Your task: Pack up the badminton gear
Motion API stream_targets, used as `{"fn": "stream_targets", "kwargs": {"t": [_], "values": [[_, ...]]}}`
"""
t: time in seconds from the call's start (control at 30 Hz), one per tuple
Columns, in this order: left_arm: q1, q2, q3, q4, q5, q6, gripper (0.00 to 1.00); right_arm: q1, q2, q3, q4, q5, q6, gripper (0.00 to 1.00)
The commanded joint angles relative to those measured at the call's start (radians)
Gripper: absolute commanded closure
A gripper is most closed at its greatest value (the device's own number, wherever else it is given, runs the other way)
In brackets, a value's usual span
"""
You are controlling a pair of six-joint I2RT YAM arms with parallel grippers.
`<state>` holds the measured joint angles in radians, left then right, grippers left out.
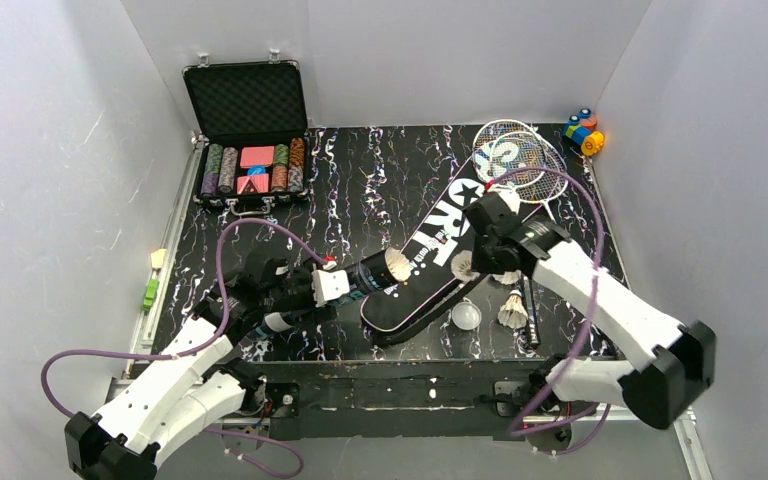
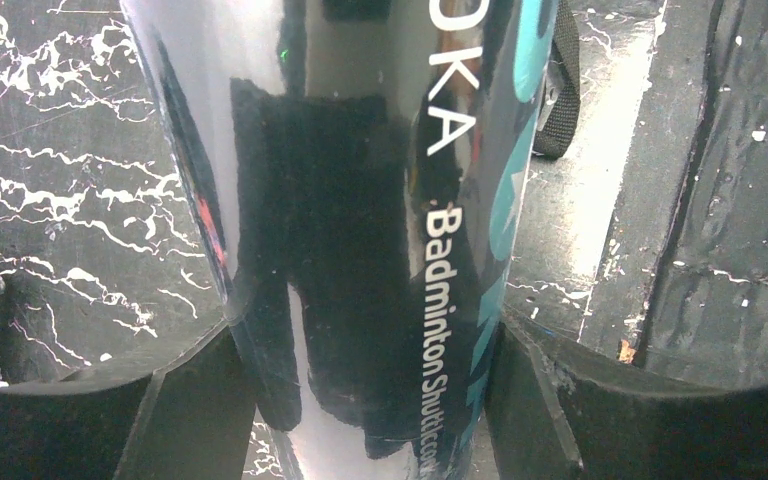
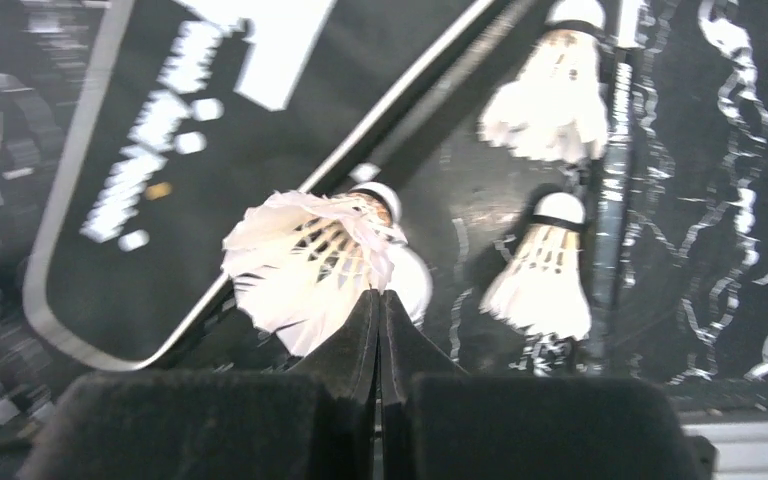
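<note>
Shuttlecock pinched, tube held ready to take it.
The shuttlecock is held above the SPORT bag edge on the counter, its feather skirt clenched in the right gripper. The left gripper grasps the tube, with its mouth aimed that way, likely for loading. Two more shuttlecocks wait beside a racket handle.

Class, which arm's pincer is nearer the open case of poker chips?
Left. The left pincer, holding the tube, lies toward the robot from the case; the right pincer, pinching a shuttlecock, is much farther right.
</note>
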<state>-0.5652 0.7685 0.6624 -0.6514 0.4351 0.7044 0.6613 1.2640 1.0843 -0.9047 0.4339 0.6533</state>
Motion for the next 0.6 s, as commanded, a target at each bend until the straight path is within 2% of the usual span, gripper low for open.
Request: {"fn": "stream_targets", "kwargs": {"t": [0.0, 0.13, 0.27, 0.57], "values": [[-0.004, -0.01, 0.001, 0.02, -0.002, 0.019, 0.95, 0.015, -0.186, 0.109, -0.02, -0.207, -0.003, 0.99], [-0.004, -0.009, -0.004, 0.015, -0.003, 0.058, 0.95, 0.015, -0.309, 0.178, -0.031, -0.329, 0.015, 0.99], [-0.004, -0.006, -0.009, 0.015, 0.008, 0.071, 0.95, 0.015, -0.396, 0.204, 0.04, -0.473, 0.059, 0.99], [-0.004, -0.002, 0.014, 0.015, 0.008, 0.065, 0.95, 0.015, -0.398, 0.144, 0.304, -0.75, 0.188, 0.99]]}}
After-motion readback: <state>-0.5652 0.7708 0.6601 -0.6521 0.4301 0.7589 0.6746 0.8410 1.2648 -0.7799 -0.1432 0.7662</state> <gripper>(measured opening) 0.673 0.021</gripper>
